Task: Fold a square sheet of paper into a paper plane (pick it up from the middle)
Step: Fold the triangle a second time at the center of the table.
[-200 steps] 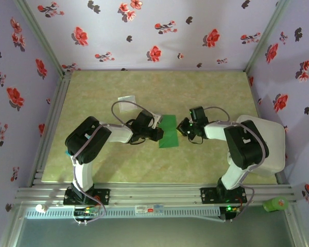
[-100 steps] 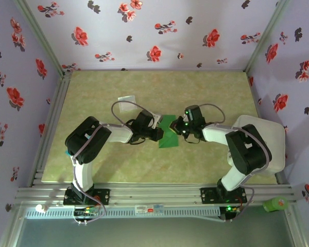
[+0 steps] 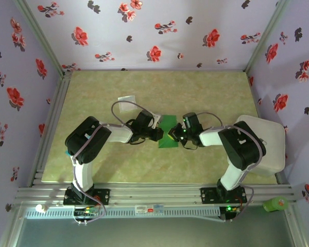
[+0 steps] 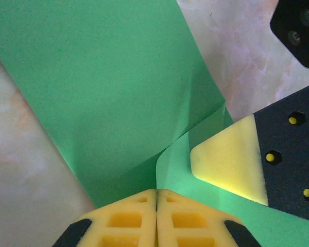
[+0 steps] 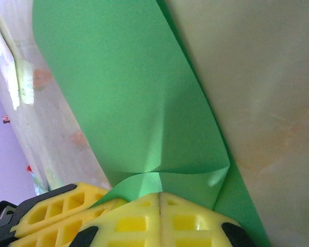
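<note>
On the near metal rail (image 3: 159,195) sit two small items: one white knob-like piece (image 3: 39,208) at the 7 o'clock corner and one green rounded object (image 3: 275,204) at the 5 o'clock corner. What each is cannot be made out. Two arm bases are bolted to that rail.

Farther in, at 3 o'clock on the marbled beige-green tabletop (image 3: 211,92), lies one white rounded-square tray-like object (image 3: 270,139), partly under the right arm.

At the table's centre lies one thin bright green sheet of paper (image 3: 166,123), plain, already folded to a narrow shape with a flap curling up. The two grippers meet over it. The left gripper (image 3: 158,135) comes in from the sheet's 9 o'clock, the right gripper (image 3: 173,135) from its 3 o'clock.

In the left wrist view, the left gripper (image 4: 157,193) has its two yellow fingers pressed together with no gap. The crease of the sheet (image 4: 103,87) runs right up to the tips. Whether paper is pinched between them cannot be told. One yellow finger pad (image 4: 224,164) of the right gripper rests on the sheet at 3 o'clock.

In the right wrist view, the right gripper (image 5: 159,195) is likewise closed tight, tips against the curled flap of the sheet (image 5: 118,92). The left gripper's fingers (image 5: 51,203) show at 8 o'clock.

Beyond, at the sheet's 10 o'clock and well apart, lies one small pale grey-white square packet (image 3: 126,103).
</note>
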You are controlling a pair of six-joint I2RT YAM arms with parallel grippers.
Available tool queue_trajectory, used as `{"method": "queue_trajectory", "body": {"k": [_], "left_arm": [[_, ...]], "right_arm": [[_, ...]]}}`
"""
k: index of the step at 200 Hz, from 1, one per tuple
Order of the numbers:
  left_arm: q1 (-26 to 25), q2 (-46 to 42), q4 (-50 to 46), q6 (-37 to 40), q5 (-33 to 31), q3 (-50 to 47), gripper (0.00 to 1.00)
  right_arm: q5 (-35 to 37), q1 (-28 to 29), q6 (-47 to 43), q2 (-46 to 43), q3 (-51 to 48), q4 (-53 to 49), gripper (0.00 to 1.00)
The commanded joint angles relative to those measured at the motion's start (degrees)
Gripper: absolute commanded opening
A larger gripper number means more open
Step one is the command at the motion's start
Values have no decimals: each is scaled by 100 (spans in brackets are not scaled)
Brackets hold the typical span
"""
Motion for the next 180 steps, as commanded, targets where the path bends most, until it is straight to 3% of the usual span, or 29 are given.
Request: {"method": "queue_trajectory", "body": {"k": [1, 50, 70, 106, 121, 155, 180], "left_arm": [[122, 119, -534, 117, -127, -102, 9], [174, -189, -584, -111, -60, 8, 19], [262, -555, -623, -267, -150, 8, 33], [460, -1038, -999, -462, -145, 47, 39], [483, -1180, -1264, -545, -15, 99, 38], [453, -1147, -1357, -1318, 1191, 167, 17], [259, -1011, -1328, -1644, 1871, 267, 8]], "right_arm": [[624, 36, -180, -50, -61, -930, 0], [596, 27, -404, 89, 120, -1277, 0], [545, 27, -462, 123, 165, -1345, 0], [591, 27, -459, 98, 212, -1432, 0], [608, 27, -467, 83, 240, -1494, 0], [626, 27, -478, 96, 266, -1537, 0], [649, 27, -467, 65, 243, -1538, 0]]}}
